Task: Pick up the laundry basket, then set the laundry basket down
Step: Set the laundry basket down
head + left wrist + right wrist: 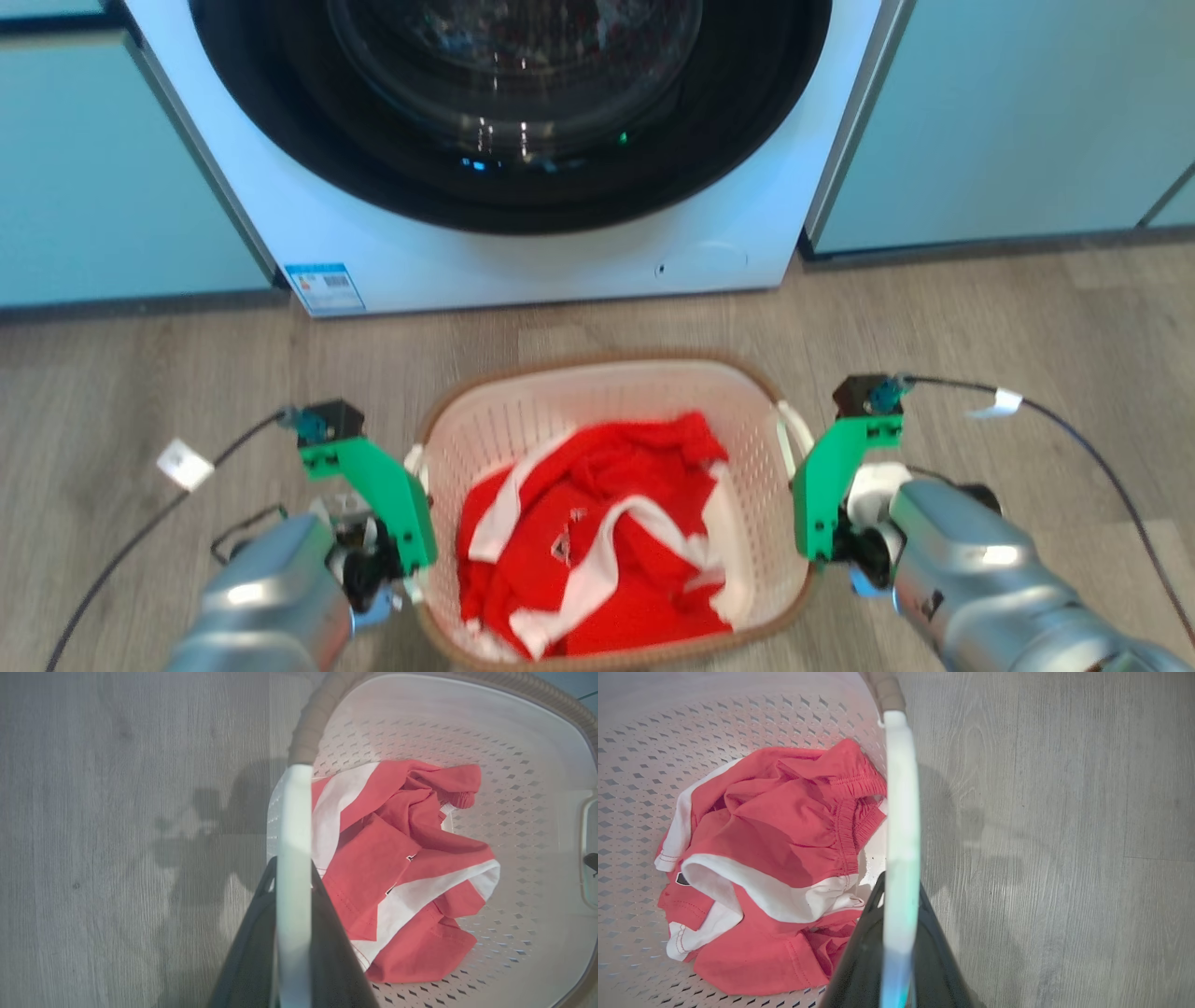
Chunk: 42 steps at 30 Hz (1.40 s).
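The laundry basket (523,411) is white and perforated with a brown rim band, and sits low in the middle of the head view on the wood floor side. Inside it lies a crumpled red and white garment (597,532). My left gripper (406,523) is at the basket's left side. In the left wrist view its dark fingers (327,933) are shut on the white left handle (294,812). My right gripper (822,523) is at the right side, shut on the white right handle (901,788). Whether the basket rests on the floor I cannot tell.
A white front-loading washing machine (523,252) with a dark round door (513,93) stands just beyond the basket, between pale blue cabinets (93,187). Grey wood floor (1027,327) spreads on both sides. Black cables (1074,420) trail from each wrist.
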Motion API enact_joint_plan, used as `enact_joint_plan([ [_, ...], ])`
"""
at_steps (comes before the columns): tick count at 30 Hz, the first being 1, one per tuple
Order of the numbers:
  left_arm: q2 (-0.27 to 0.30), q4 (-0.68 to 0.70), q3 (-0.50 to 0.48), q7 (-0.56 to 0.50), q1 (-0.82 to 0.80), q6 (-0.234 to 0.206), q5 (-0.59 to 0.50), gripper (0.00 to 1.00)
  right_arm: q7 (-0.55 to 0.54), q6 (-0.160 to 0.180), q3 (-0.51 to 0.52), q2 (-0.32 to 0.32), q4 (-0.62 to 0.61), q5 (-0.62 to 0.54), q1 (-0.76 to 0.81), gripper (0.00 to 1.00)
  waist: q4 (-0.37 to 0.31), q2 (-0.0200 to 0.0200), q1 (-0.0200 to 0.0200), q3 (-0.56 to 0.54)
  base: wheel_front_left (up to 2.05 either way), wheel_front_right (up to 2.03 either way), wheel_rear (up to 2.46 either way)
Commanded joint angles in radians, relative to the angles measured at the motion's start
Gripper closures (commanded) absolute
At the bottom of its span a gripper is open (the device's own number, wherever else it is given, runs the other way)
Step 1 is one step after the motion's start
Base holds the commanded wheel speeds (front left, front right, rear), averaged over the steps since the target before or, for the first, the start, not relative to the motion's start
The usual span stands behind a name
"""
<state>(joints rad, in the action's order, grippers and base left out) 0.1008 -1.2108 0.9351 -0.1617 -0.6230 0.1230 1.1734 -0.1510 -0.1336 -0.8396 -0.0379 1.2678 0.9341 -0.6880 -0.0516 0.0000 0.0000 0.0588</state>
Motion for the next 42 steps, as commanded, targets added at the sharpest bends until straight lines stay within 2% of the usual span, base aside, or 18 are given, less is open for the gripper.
enact_joint_plan([
  [1,0.050,0.016,-0.019,0.021,-0.084,0.008,0.002,1.00,0.022,0.003,-0.006,-0.012,-0.001,0.003,-0.051,1.00,0.000,0.0000,0.0000,0.025,0.00,0.00,0.00],
  [23,0.075,0.031,0.038,0.218,-0.269,0.008,-0.040,1.00,0.193,0.003,-0.003,-0.012,0.022,-0.050,-0.216,1.00,0.022,0.0000,0.0000,0.397,0.00,0.00,0.00],
  [26,0.072,0.015,0.055,0.259,-0.297,0.008,-0.055,1.00,0.208,0.003,0.030,-0.017,0.023,-0.081,-0.225,1.00,0.025,0.0000,0.0000,0.468,0.00,0.00,0.00],
  [32,0.062,-0.002,0.067,0.319,-0.330,0.008,-0.066,1.00,0.233,0.003,0.068,-0.027,0.023,-0.148,-0.243,1.00,0.029,0.0000,0.0000,0.552,0.00,0.00,0.00],
  [42,0.058,-0.022,0.072,0.403,-0.405,0.008,-0.080,1.00,0.289,0.003,0.189,-0.026,0.023,-0.280,-0.289,1.00,0.027,0.0000,0.0000,0.700,0.00,0.00,0.00],
])
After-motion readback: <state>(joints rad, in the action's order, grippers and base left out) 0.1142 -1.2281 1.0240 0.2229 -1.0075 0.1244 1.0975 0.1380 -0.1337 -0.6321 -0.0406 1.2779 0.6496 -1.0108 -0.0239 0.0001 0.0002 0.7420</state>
